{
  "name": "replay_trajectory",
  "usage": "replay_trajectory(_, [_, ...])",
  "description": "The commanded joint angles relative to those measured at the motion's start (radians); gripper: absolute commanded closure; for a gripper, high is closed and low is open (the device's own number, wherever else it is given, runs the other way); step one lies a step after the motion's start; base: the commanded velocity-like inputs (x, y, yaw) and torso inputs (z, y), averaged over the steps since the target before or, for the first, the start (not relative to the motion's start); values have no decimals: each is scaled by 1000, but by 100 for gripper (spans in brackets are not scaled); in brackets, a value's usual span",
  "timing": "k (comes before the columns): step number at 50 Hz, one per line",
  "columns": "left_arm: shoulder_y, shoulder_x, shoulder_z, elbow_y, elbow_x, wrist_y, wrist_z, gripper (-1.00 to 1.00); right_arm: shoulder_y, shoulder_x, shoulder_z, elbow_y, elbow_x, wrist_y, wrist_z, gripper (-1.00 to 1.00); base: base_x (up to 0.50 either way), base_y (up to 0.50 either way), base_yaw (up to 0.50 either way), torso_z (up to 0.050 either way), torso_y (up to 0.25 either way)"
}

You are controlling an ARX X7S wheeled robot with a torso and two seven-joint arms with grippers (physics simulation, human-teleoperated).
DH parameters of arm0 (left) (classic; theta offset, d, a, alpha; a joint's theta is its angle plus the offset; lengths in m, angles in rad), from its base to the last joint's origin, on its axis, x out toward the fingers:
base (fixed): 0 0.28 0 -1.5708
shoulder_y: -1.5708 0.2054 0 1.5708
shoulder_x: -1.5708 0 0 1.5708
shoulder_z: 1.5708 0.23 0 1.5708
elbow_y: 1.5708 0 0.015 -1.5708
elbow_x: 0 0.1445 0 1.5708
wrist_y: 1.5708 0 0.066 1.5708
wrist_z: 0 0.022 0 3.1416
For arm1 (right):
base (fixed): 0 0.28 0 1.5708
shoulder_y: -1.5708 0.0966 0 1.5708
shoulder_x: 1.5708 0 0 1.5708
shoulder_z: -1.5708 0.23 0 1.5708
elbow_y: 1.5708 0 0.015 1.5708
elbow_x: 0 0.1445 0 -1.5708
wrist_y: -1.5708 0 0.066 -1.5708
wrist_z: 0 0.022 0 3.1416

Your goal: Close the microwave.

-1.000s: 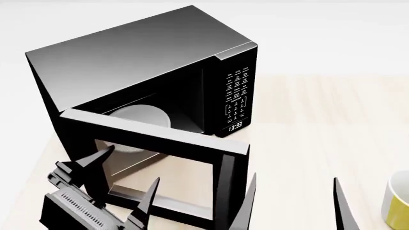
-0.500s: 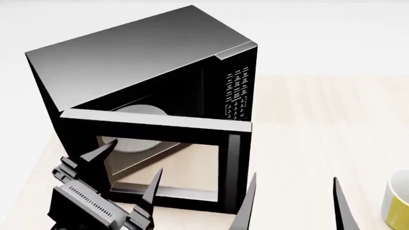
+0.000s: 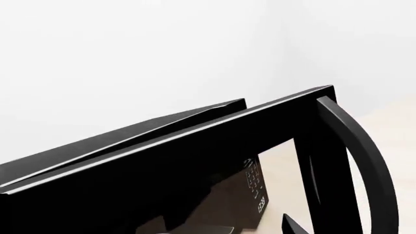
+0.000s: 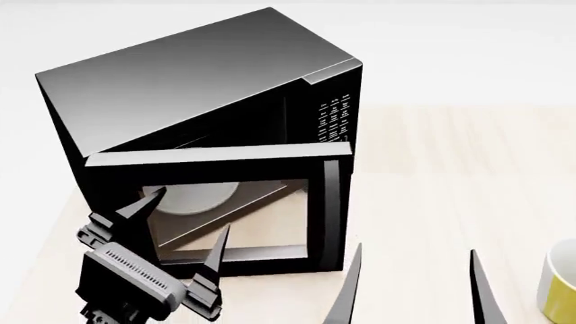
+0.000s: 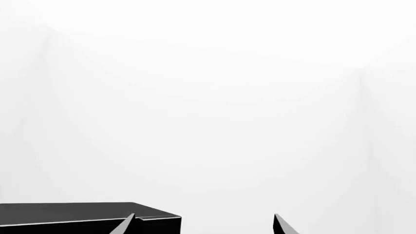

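Note:
The glossy black microwave (image 4: 198,88) stands on the wooden table at the left in the head view. Its windowed door (image 4: 216,209) is partly open, swung in near the body, with the curved handle (image 4: 331,212) at its free edge. The white turntable plate (image 4: 193,199) shows through the window. The keypad (image 4: 333,118) faces right. My left gripper (image 4: 189,216) is open, its fingers against the door's outer face. The left wrist view shows the door's top edge (image 3: 195,141) and the handle (image 3: 364,156). My right gripper (image 4: 414,260) is open and empty, to the right of the door.
A yellow and white cup (image 4: 558,283) stands at the right edge of the head view. The light wooden table (image 4: 450,182) stretches to the right of the microwave. The right wrist view shows the microwave's top corner (image 5: 85,217) and white wall.
The door has swung further toward the microwave body, covering the clock display. My left gripper has moved forward with it against the door. The right gripper has not moved.

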State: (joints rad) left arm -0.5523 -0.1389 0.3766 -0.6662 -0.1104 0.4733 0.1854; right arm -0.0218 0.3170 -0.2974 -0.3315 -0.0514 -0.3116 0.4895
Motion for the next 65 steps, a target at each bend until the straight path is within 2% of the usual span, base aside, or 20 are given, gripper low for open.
replay_trajectory(1, [-35,3,-34,5,-27,9,-45,-100,1,3,-3,0,1,1,4,-100,0,0,0,0,0])
replay_trajectory(40, [-143,45,-27,-250,5,143,-128,-100,4,12,-14,7,10,0,13,-100,0,0,0,0,1])
replay_trajectory(65, [-165,53,-11,-268,19,153,-180,-100,4,19,-22,6,12,-1,18,-100,0,0,0,0,2])
